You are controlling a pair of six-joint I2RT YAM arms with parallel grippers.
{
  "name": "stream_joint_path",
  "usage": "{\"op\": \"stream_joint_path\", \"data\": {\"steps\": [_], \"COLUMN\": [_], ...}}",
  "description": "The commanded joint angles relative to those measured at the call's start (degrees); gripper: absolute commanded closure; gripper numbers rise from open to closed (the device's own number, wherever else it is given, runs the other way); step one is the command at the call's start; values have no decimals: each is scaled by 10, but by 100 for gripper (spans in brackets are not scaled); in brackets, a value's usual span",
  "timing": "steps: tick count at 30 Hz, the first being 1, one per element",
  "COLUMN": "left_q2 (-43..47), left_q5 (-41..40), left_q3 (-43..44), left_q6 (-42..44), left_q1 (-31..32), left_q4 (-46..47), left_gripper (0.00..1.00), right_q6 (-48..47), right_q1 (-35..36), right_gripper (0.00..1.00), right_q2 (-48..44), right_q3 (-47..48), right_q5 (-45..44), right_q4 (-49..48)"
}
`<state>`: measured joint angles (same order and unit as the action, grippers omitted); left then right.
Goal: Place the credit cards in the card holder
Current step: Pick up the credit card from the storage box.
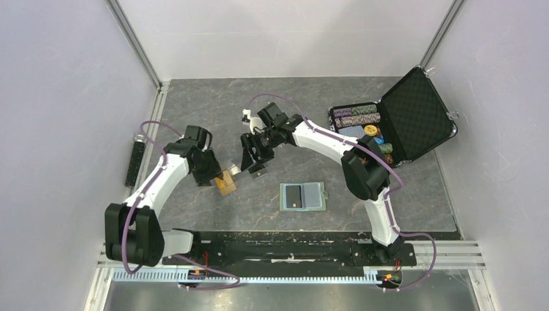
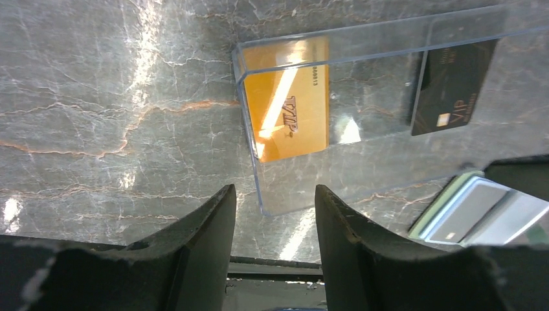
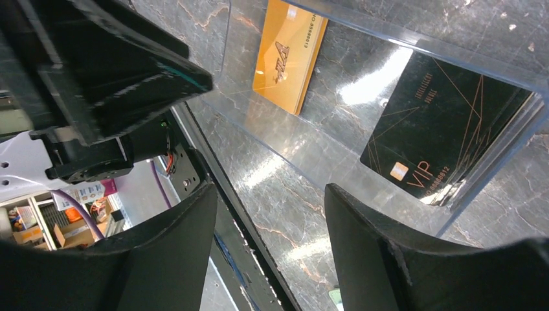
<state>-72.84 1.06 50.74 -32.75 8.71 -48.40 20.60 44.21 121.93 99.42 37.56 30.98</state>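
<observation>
A clear plastic box (image 2: 362,149) lies on the marble table with the credit cards in it: a gold card (image 2: 288,97) at one end and a black card (image 2: 453,84) at the other. My left gripper (image 2: 275,194) hovers open at the box's gold-card corner, holding nothing. From the other side my right gripper (image 3: 268,194) is open too, with the black card (image 3: 447,129) and the gold card (image 3: 288,55) just beyond its fingers. The card holder (image 1: 302,195) lies open to the right, pale green with a dark card (image 1: 294,195) in a pocket.
An open black case (image 1: 414,120) with rows of poker chips (image 1: 359,120) stands at the back right. A black power strip (image 1: 134,162) runs along the left wall. The two arms' grippers are close together over the box.
</observation>
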Motion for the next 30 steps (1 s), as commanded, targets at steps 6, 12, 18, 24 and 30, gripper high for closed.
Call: {"op": "stream_joint_path", "data": {"steps": [6,12,18,24,30], "left_q2": [-64,-117,-161,-158,-84], "left_q5": [56,63,69,69,50], "left_q3": [-43,-34,2,17,-9], "left_q6": [21,-6,-38,-47,-62], "left_q1": [10,68,118,128,109], "left_q4": [82,118,151,153,146], "left_gripper": [56,60,61,57,51], "right_q6": [19,24,20,-5,-9], "right_q1": [-1,-3,-16,-25,-26], "right_gripper": [37,40,44,46,50], "right_q2": [20,24,19,33,55], "right_q3": [10,3,-32,-38,-31], "right_q5": [24,19,-15,-37,-36], "right_q4": [-48,-60,-55,-37,-36]}}
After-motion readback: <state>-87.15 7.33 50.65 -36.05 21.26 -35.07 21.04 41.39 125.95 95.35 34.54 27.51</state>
